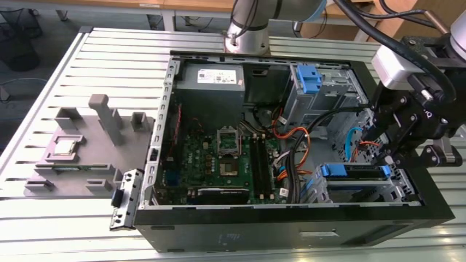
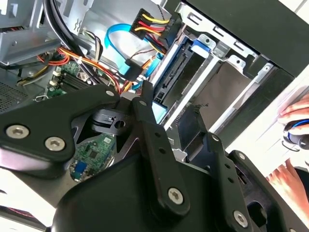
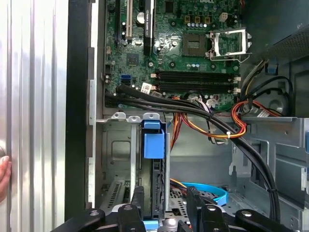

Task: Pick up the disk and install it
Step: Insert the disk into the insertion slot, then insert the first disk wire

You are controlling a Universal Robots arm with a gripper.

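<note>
The disk lies on edge in the metal drive bay at the near right corner of the open computer case, its bright blue carrier tab facing the motherboard. In the first wrist view the disk stands upright in the bay slot under its blue tab. My gripper hangs just above the bay's right end. Both wrist views show the black fingers spread wider than the disk, with gaps on either side, so the gripper is open. The disk lies below the gripper.
Black and orange cable bundles cross the case beside the bay, over the motherboard. An upright blue bracket stands on the far drive cage. A grey fixture sits on the slatted table at the exterior view's left. A person's hand rests outside the case.
</note>
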